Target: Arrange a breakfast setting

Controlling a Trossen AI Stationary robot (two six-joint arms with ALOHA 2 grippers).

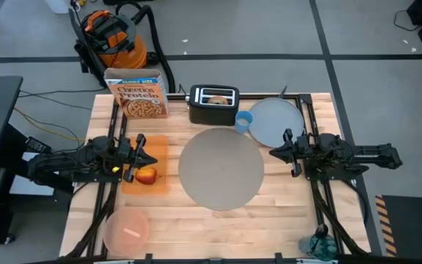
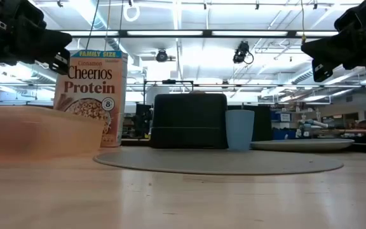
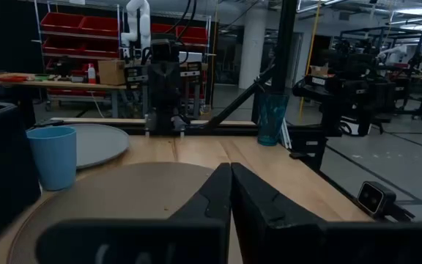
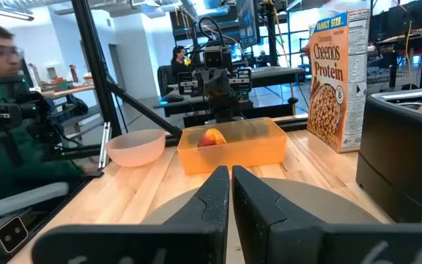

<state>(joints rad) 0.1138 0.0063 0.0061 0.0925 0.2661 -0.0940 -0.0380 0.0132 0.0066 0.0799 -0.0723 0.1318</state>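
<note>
The grey placemat [image 1: 220,169] lies at the table's middle. The blue-grey plate [image 1: 275,121] and the blue cup [image 1: 244,121] sit at the far right of it. The bagel [image 1: 215,95] sticks out of the black toaster [image 1: 213,105]. The apple [image 1: 146,176] lies in an orange tray [image 1: 156,187]. The pink bowl [image 1: 127,231] stands at the near left. My left gripper [image 1: 152,156] is shut and empty above the tray, beside the apple. My right gripper [image 1: 273,152] is shut and empty at the placemat's right edge.
A Cheerios box [image 1: 138,93] stands at the far left, next to the toaster. A teal object [image 1: 318,246] sits at the near right corner. Dark frame rails run along both sides of the table. A person [image 4: 6,110] sits beyond the table's left side.
</note>
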